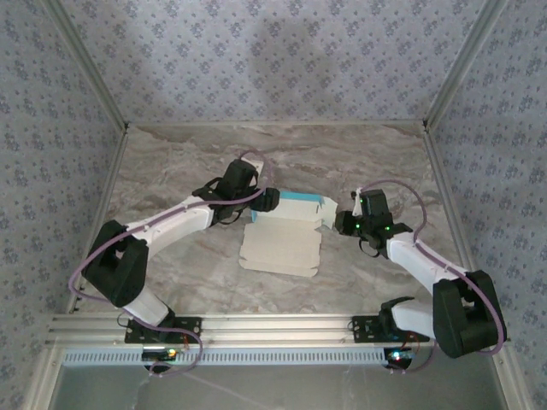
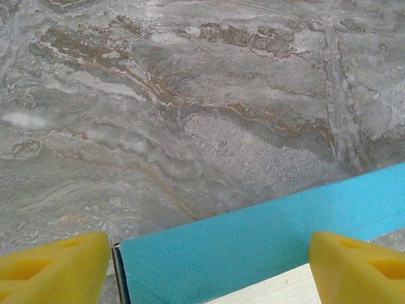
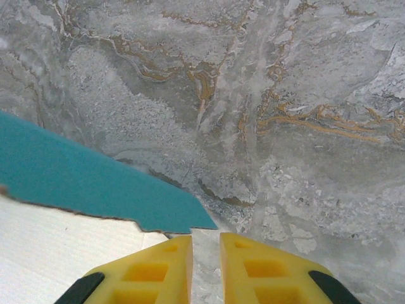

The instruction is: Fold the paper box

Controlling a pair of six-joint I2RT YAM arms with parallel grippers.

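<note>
The paper box (image 1: 282, 246) lies flat at mid-table, pale beige side up, with a blue panel (image 1: 301, 199) raised along its far edge. My left gripper (image 1: 267, 201) is at that panel's left end. In the left wrist view its yellow fingers (image 2: 54, 269) stand wide apart and open, straddling the blue panel (image 2: 253, 240) without touching it. My right gripper (image 1: 344, 224) hovers at the box's right corner. In the right wrist view its fingertips (image 3: 205, 244) are nearly together, with only bare table in the narrow gap, just right of a blue flap (image 3: 95, 180).
The marble tabletop (image 1: 282, 154) is fenced by patterned walls at the back and both sides. An aluminium rail (image 1: 273, 325) carrying both arm bases runs along the near edge. Bare marble stretches behind the box.
</note>
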